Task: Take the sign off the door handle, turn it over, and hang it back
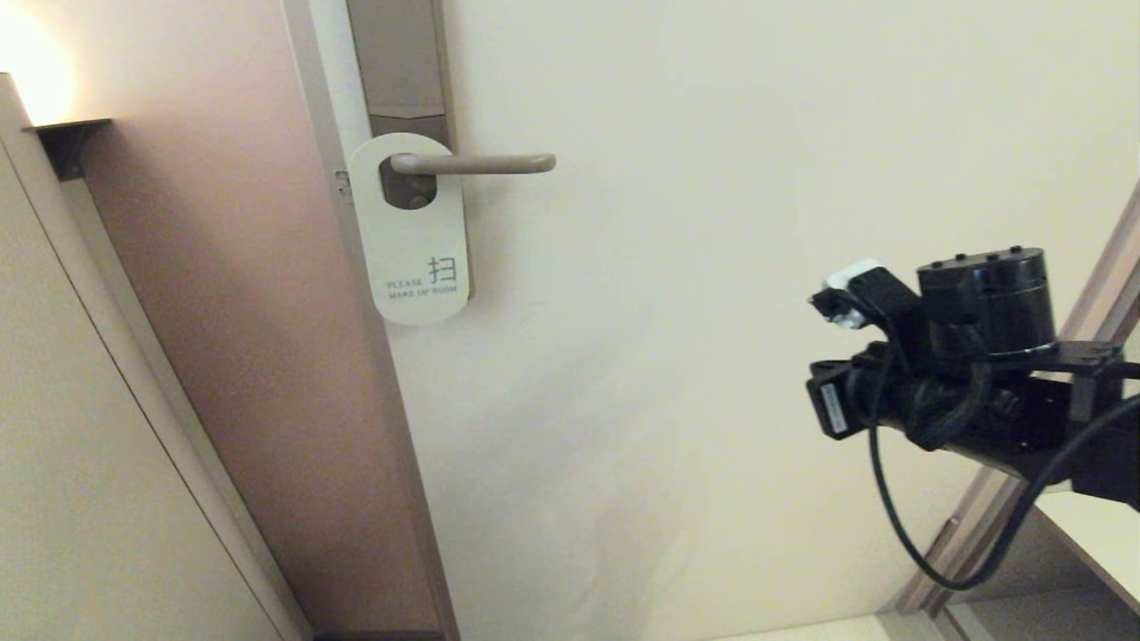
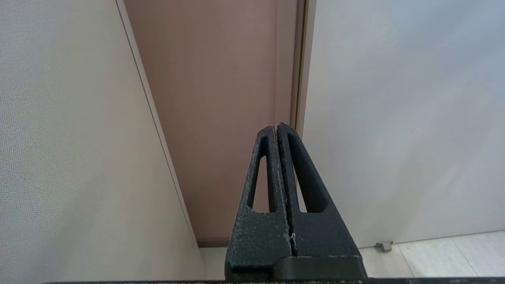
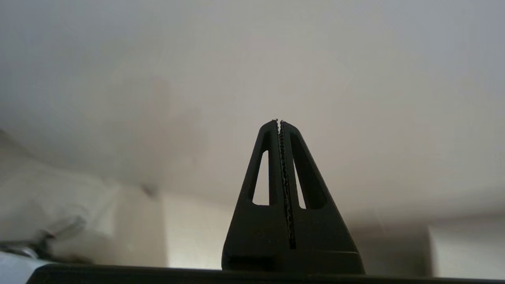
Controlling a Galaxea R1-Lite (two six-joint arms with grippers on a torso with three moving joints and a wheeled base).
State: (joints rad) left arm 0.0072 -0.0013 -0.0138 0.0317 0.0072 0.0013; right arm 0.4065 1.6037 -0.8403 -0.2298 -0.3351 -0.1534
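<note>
A pale cream door (image 1: 712,312) is filling most of the head view, with a pinkish-brown wall panel (image 1: 240,356) running beside its hinge-free edge and a lamp (image 1: 31,71) glowing at the upper corner on the robot's left. The door handle (image 1: 472,164) is sticking out level from a tall brownish-grey backplate (image 1: 396,62), and the sign (image 1: 411,231) is hanging from it by its oval hole, close to the backplate end of the lever, lying flat against the door. Its white face is showing outward, with blue lettering reading "PLEASE MAKE UP ROOM" near the lower end. The right arm (image 1: 980,374) is reaching in low on the robot's right, well apart from the handle and the sign; its fingers are showing in the head view. In its wrist view the right gripper (image 3: 279,122) is pressing its two black fingers together on nothing, pointing at bare door. The left gripper (image 2: 277,127) is likewise clenched and empty, facing the seam where the door meets the brown panel, just above a pale tiled floor (image 2: 434,252).
</note>
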